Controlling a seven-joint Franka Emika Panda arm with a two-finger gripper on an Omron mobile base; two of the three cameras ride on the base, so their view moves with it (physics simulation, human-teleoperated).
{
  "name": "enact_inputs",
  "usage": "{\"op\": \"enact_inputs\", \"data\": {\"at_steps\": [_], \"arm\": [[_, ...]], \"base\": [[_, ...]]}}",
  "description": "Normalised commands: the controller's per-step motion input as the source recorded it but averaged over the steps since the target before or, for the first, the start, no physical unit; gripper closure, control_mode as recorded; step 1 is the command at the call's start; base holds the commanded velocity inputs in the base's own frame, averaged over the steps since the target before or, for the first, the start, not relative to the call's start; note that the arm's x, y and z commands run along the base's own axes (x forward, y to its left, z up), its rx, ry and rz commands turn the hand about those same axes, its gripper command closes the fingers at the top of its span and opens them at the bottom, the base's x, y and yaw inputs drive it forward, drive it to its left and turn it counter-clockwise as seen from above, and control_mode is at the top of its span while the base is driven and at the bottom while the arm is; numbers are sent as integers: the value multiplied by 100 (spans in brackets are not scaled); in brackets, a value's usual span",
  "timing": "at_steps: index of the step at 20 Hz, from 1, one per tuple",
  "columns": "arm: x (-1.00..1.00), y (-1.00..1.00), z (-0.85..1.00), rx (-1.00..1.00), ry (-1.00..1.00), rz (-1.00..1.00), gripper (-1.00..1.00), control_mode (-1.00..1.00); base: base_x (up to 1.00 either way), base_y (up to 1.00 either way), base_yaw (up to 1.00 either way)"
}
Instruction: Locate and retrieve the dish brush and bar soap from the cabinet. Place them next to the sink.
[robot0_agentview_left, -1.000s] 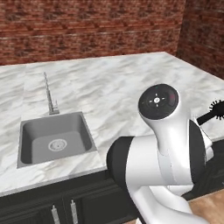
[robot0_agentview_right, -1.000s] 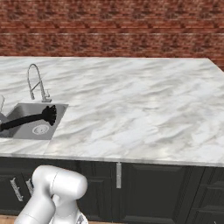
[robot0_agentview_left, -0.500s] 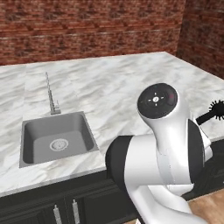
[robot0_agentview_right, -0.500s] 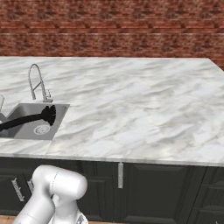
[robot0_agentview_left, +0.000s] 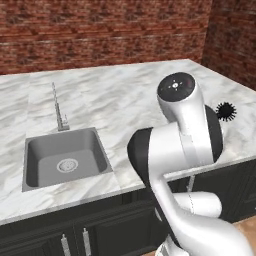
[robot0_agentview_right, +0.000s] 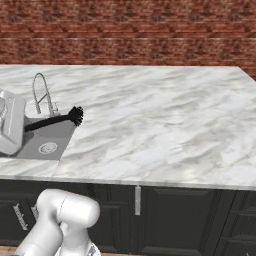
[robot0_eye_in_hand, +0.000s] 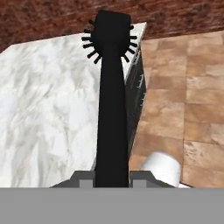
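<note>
The sink (robot0_agentview_left: 65, 157) sits sunk in the marble tabletop (robot0_agentview_right: 160, 125), toward its left end, the faucet (robot0_agentview_left: 58, 107) rising at its back rim. The arm (robot0_agentview_left: 182, 145) is carrying the brush (robot0_agentview_right: 56, 120) through the air, so the step in hand looks to be the brush's delivery: fetched from the cabinet already, not yet set down.

From the right base view the brush hangs level above the sink's right rim, bristle head toward the open marble. From the left base view the head (robot0_agentview_left: 226, 111) pokes out past the arm's elbow, over the open marble at the tabletop's right; the two views don't let me fix its true place along the tabletop, only that it is up in the air and touching nothing.

The next move, I'd judge, calls for lowering it onto bare marble just beside the sink, not into it, then letting go.

In the hand view the handle (robot0_eye_in_hand: 112, 131) runs straight up between the fingers (robot0_eye_in_hand: 80, 177), which pinch its lower end from both sides. The bristles point away from the hand.
</note>
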Motion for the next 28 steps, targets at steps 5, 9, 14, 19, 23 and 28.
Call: {"op": "enact_inputs", "data": {"at_steps": [5,9,14,19,23,28], "arm": [[96,-6,-33,6,10,17,100,-100],[75,11,-36,7,13,27,100,-100],[34,23,-41,1,34,28,100,-100],[29,19,-39,0,40,27,100,-100],[33,14,-39,-2,35,27,100,-100],[32,-4,-21,1,5,20,100,-100]], "base": [[0,0,0],[0,0,0],[0,0,0],[0,0,0],[0,0,0],[0,0,0]]}}
